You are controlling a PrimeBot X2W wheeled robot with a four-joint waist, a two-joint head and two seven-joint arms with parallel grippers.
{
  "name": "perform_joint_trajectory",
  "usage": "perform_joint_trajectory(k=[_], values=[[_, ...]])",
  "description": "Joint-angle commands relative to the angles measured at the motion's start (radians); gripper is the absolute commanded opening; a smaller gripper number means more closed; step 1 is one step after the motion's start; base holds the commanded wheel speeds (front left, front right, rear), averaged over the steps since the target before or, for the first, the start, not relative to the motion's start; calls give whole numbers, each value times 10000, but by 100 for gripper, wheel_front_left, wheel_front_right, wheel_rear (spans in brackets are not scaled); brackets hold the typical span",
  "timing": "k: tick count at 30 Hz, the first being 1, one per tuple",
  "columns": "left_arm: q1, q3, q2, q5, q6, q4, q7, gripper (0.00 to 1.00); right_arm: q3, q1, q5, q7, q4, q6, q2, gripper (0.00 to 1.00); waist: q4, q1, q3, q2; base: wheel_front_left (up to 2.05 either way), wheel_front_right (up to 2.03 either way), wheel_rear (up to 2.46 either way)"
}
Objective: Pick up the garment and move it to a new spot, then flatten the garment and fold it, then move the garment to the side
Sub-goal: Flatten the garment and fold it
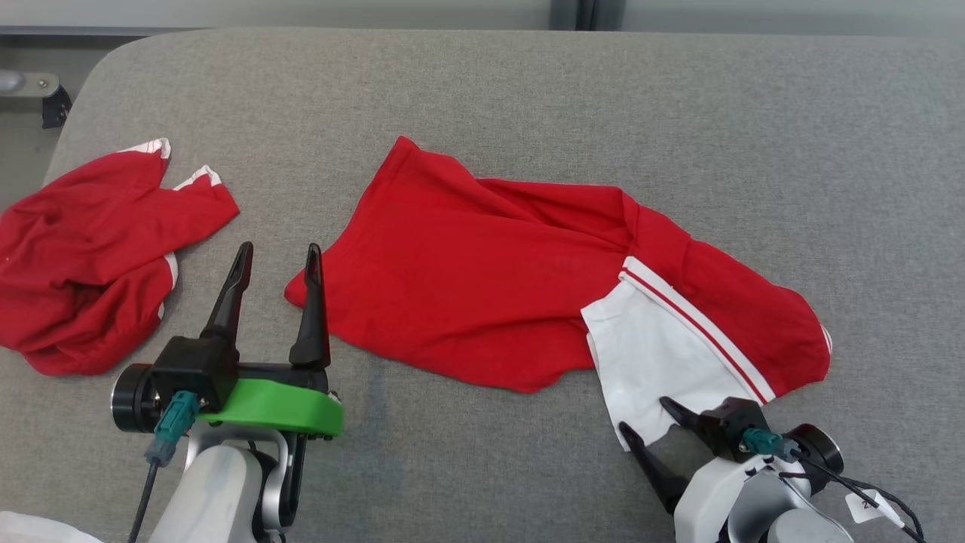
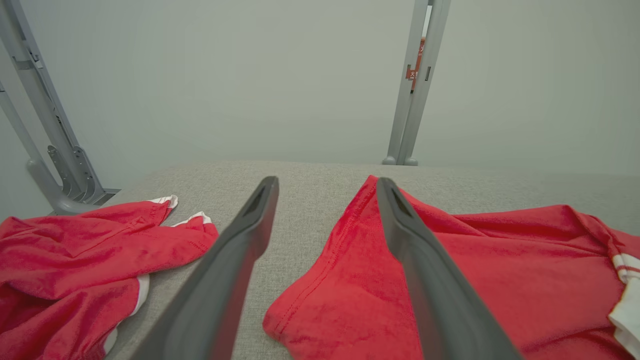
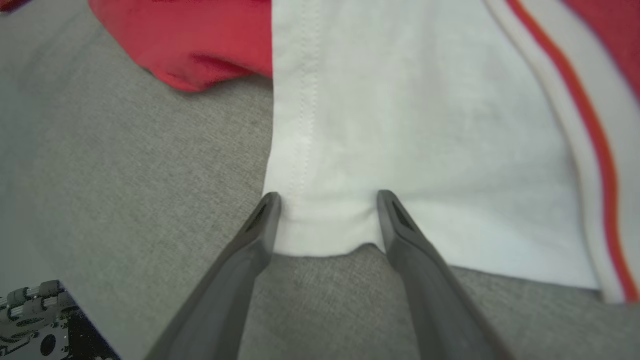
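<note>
I have my right gripper spread wide, tips at the white sleeve hem of the garment, and my left gripper spread and empty by its red corner.

The second red garment is cut off by the head view's left edge. The orange label is too small to be read. The garment is blurred along its striped side.
</note>
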Motion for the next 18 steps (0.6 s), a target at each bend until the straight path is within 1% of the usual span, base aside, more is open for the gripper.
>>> perform_joint_trajectory(k=[1, 2, 4, 6, 7, 11, 14, 18], values=[[-112, 110, -64, 57, -65, 25, -33, 100, 381, 14, 33, 296, 376, 7, -105, 4, 57, 0, 75, 0, 0, 0, 0], [-92, 143, -88, 85, -71, 32, -33, 100, 528, -64, 30, 266, 360, 7, -193, 0, 49, 0, 65, 0, 0, 0, 0], [-33, 223, -109, 175, -98, 54, -33, 100, 671, -246, 121, 30, 144, 6, -381, 0, 15, 0, 38, 0, 0, 0, 0], [40, 312, -128, 251, -117, 62, -33, 100, 553, -455, 167, -355, -215, 4, -576, 0, -28, 0, 5, 0, 0, 0, 0], [81, 376, -174, 312, -150, 52, -34, 100, 357, -671, 157, -801, -673, -2, -688, 0, -62, 0, -17, 0, 0, 0, 0], [78, 469, -237, 446, -160, -29, -34, 100, -379, -942, 224, -1408, -1610, -2, -865, 0, -109, 0, 41, 0, 0, 0, 0], [-62, 563, -294, 536, -173, -153, -34, 100, -1154, -1508, 132, -1531, -2199, -2, -1029, 0, -135, 0, 272, 0, 0, 0, 0], [-348, 649, -411, 633, -236, -344, -34, 100, -2199, -2601, 38, -1507, -2277, -2, -1227, 0, -86, 0, 770, 0, 0, 0, 0]])
